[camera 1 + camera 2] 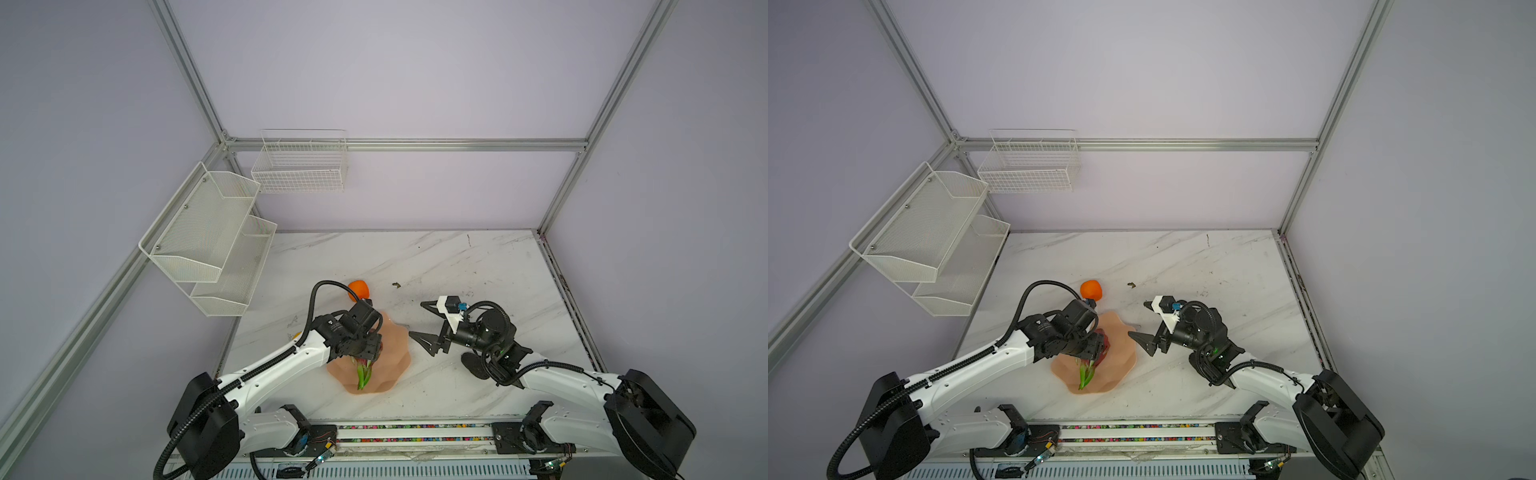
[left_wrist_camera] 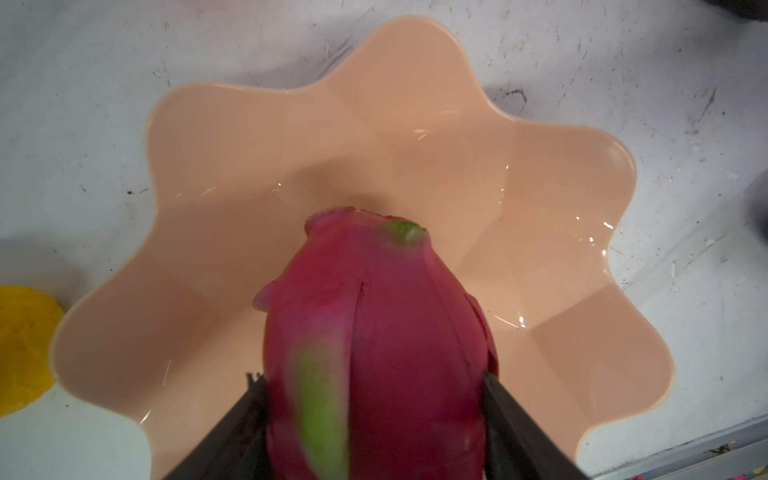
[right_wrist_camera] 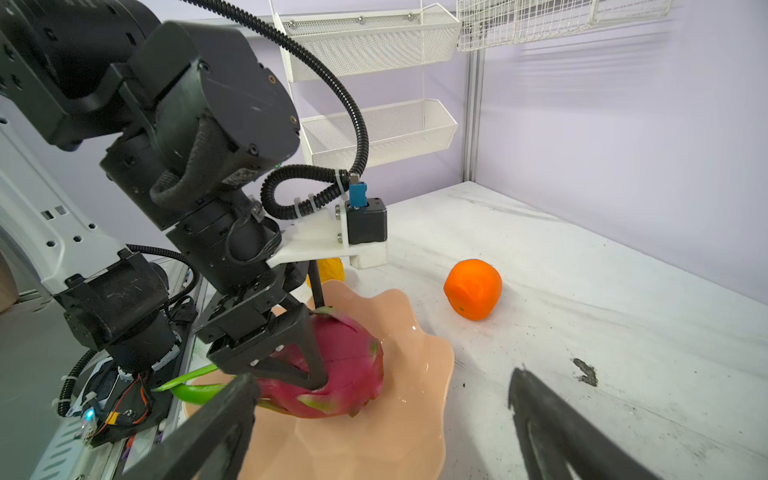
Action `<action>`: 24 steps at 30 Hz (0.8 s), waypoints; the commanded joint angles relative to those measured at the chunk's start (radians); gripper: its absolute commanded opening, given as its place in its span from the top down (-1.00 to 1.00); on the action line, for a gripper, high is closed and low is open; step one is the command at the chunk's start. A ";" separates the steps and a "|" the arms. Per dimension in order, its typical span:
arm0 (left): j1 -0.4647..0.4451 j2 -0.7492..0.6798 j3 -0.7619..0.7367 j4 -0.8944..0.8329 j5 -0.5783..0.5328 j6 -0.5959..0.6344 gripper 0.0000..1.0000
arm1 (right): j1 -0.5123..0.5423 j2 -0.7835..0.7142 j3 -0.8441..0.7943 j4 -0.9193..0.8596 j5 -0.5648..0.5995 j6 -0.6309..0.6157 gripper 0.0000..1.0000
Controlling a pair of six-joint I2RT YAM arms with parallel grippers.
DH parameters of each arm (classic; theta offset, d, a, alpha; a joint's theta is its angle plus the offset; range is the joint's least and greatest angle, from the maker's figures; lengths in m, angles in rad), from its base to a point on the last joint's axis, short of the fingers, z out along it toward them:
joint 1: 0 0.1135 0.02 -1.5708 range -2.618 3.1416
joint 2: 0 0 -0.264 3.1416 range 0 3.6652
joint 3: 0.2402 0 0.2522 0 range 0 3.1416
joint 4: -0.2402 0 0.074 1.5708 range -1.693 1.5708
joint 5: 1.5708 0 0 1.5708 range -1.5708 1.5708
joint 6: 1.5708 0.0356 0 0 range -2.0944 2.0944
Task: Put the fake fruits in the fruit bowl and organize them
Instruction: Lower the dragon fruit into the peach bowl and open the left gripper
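white marble table (image 1: 457,266), scuffed, across the whole floor of the cell; two-tier mesh shelf (image 1: 208,232) on the left wall and wire basket (image 1: 299,166) on the back wall, both up off the table; left arm (image 1: 282,365) stretched in over the bowl, right arm (image 1: 561,378) bent just right of it; pink wavy-rimmed bowl (image 1: 395,345) (image 2: 415,104) near the front middle of the table; left claw (image 2: 371,377) down inside the bowl, part open, fingers (image 2: 515,440) pressed on both flanks of the dragon fruit (image 2: 395,332) (image 3: 349,353), so gripping it; dragon fruit on its side, low in the bowl, green leaves (image 1: 362,376) pointing at the front rim; looks to be touching the bowl floor in the right wrist view, can't tell for sure; right claw (image 1: 417,319) (image 3: 380,378) wide open, nothing in it, hovering just beside the bowl's right rim and aimed at it; orange (image 1: 358,289) (image 3: 473,289) on the table just behind the bowl, clear of the rim; yellow pear (image 2: 23,345) (image 3: 332,268) on the table just beside the bowl's left rim; dark oval (image 1: 473,363) on the table, partly under the right arm, too hidden to say more; small dark speck (image 1: 396,285) (image 3: 586,372) on the table right of the orange
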 commanded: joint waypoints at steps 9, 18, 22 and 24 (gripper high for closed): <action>-0.013 0.006 -0.053 0.027 -0.002 0.011 -0.68 | 0.007 0.013 0.027 -0.008 0.016 -0.043 -0.95; -0.013 -0.054 -0.027 0.004 -0.039 0.030 -0.83 | 0.007 0.019 0.025 -0.004 0.019 -0.041 -0.95; -0.013 -0.089 0.024 -0.006 -0.096 0.054 -0.87 | 0.007 0.010 0.014 0.019 0.038 -0.033 -0.95; -0.011 -0.091 0.064 0.006 -0.176 0.086 -0.88 | 0.007 -0.001 0.001 0.039 0.092 -0.025 -0.95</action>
